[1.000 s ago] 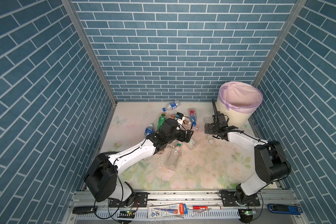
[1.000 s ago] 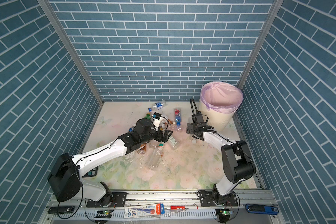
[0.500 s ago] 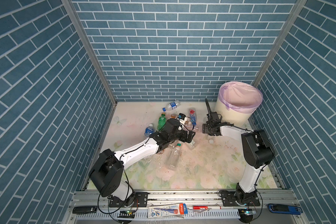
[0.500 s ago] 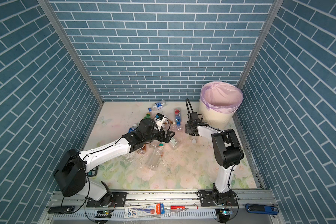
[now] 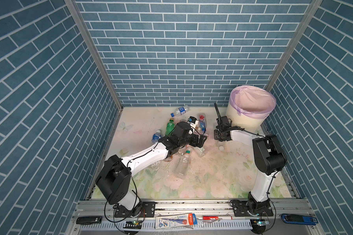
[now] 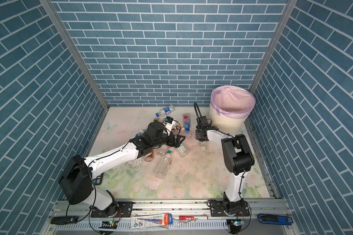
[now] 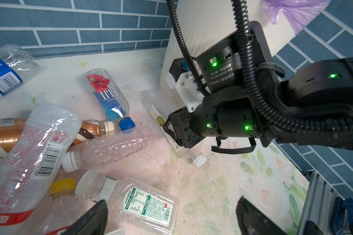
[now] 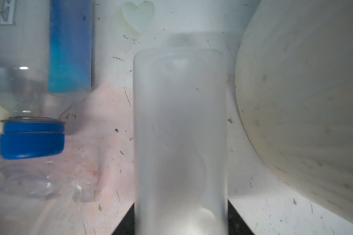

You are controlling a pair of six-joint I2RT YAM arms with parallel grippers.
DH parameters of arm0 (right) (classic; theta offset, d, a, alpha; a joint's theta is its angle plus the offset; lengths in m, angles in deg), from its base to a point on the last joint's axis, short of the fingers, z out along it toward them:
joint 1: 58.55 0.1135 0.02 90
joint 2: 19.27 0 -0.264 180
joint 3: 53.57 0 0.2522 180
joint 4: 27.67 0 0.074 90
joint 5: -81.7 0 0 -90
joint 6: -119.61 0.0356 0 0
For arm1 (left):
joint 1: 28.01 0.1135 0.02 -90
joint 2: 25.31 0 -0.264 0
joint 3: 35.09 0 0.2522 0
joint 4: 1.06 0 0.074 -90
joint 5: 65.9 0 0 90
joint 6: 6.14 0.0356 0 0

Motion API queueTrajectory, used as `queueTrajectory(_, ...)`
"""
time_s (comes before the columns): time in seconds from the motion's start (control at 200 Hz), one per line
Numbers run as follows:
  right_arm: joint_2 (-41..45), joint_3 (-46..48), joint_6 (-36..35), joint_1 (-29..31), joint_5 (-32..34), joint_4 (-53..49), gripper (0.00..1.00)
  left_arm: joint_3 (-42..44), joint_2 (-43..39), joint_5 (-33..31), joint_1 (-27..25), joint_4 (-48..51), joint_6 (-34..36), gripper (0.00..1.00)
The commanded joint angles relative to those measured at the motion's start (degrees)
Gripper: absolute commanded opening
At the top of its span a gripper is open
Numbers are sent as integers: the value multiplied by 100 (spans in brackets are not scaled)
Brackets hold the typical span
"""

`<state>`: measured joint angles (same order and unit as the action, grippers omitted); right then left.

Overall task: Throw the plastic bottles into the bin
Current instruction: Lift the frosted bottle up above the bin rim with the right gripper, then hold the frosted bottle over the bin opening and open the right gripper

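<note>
Plastic bottles (image 5: 182, 165) lying scattered, mostly clear; lilac-lined bin (image 5: 240, 122) upright

Top views look down; wrist cameras crowd the plastic bottles (image 7: 114, 146).

One bin (image 5: 245, 122) at the upper right of the floor; two robot arms, the left arm (image 5: 149, 156) and the right arm (image 5: 243, 136); at least ten bottles (image 5: 182, 165) around mid-frame, some hidden beneath the left arm; among them one green bottle (image 5: 170, 127), one brown bottle (image 7: 6, 132), one frosted bottle (image 8: 179, 122); one calculator (image 6: 98, 180), mostly hidden.
</note>
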<state>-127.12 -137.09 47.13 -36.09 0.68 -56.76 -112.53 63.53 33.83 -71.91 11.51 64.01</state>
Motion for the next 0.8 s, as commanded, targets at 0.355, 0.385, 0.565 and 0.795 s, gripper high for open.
queueTrajectory(0.355,1546,-1761,-460,148,-793,-1184,32,-913,-366,-292,-9,360,446,99)
queueTrajectory(0.385,1626,-1942,-502,162,-826,-1236,31,-953,-390,-310,-5,319,464,99)
queueTrajectory(0.565,1943,-3177,-909,174,-657,-1574,31,-1360,-352,-333,13,65,624,99)
queueTrajectory(0.795,2390,-4632,-1679,171,185,-1483,30,-2547,139,-116,8,119,855,99)
